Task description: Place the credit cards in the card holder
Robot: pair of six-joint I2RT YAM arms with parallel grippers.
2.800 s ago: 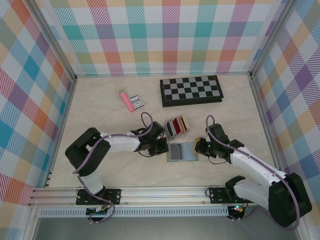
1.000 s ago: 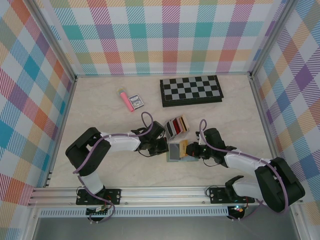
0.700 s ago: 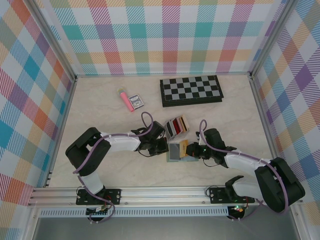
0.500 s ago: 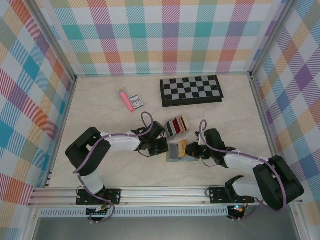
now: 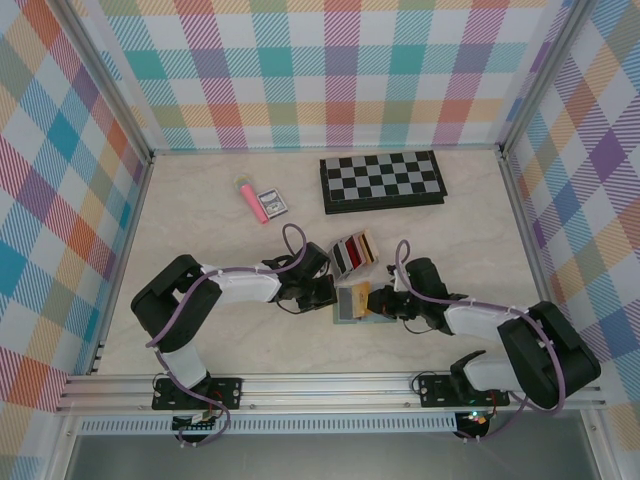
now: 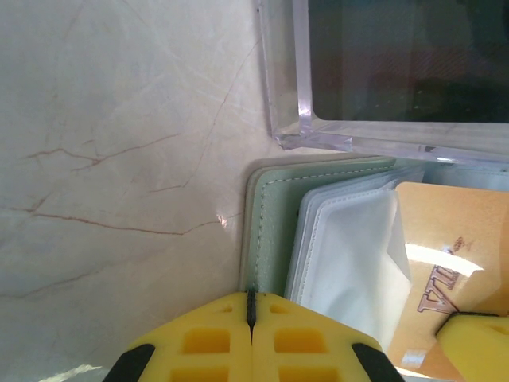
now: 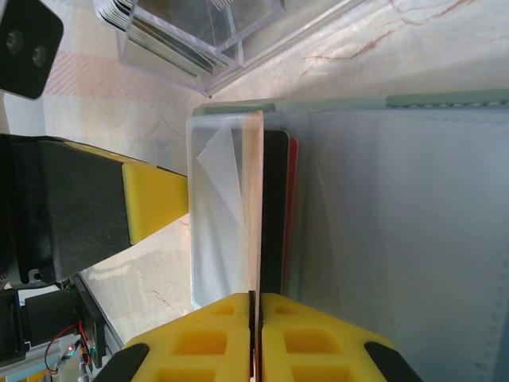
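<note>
The sage-green card holder (image 5: 352, 312) lies open on the table between both grippers. My left gripper (image 6: 251, 306) is shut on its green left edge (image 6: 269, 231), beside the clear inner pockets (image 6: 350, 255). My right gripper (image 7: 256, 306) is shut on a yellow-orange credit card (image 7: 254, 199), seen edge-on and standing at the mouth of a clear pocket (image 7: 219, 215). A black card (image 7: 275, 207) and a red card (image 7: 292, 199) sit in the pockets just beside it. From above, the orange card (image 5: 359, 296) stands over the holder's middle, with my left gripper (image 5: 324, 293) and right gripper (image 5: 379, 300) on either side.
A clear slotted rack of upright cards (image 5: 353, 252) stands right behind the holder. The chessboard (image 5: 383, 181) lies at the back. A pink marker (image 5: 248, 198) and a small dark packet (image 5: 272, 204) lie at the back left. Checked walls enclose the table.
My right gripper has carried the yellow-orange card leftward over the open holder and edged it a little further left. The left gripper has kept its hold on the holder's edge.
</note>
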